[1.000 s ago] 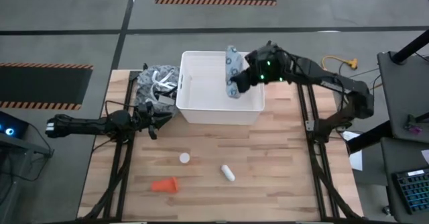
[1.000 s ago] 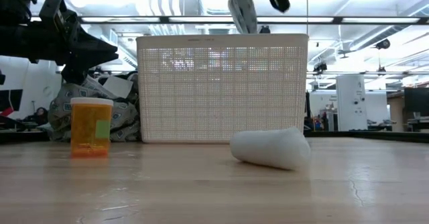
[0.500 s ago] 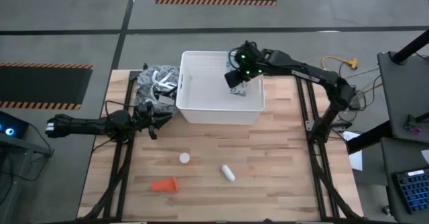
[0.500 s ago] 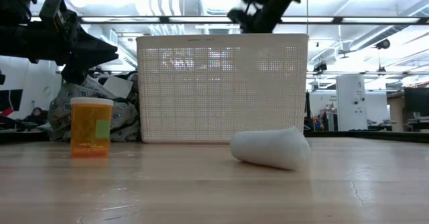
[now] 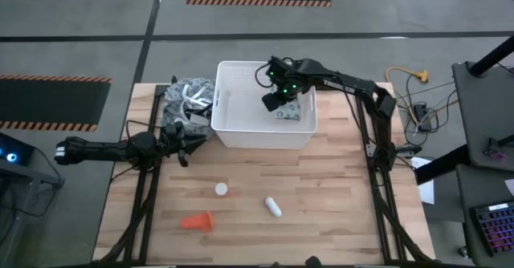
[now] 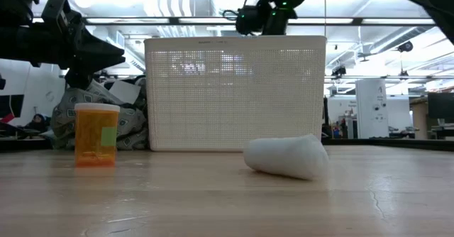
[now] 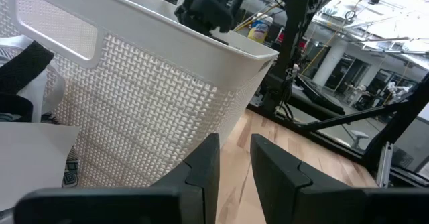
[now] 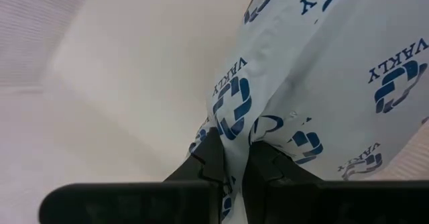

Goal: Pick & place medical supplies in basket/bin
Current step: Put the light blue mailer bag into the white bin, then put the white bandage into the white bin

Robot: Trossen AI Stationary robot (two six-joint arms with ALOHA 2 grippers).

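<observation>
— What is the left tool (image 7: 231, 158) doing?
— It waits by the left wall of the big white plastic tub with ribbed walls (image 5: 241, 130). Its fingers (image 7: 201, 163) are nearly together with a thin gap, and nothing is between them.

— And the right tool (image 5: 271, 103)?
— It is down inside the tub, pinched tight on a pale packet with blue ring marks (image 8: 315, 83).

— What lies on the wooden desk (image 5: 337, 196)?
— An orange piece (image 5: 197, 221), a white-capped orange vial (image 6: 96, 135) standing up, and a short white cylinder (image 5: 274, 207) on its side.
</observation>
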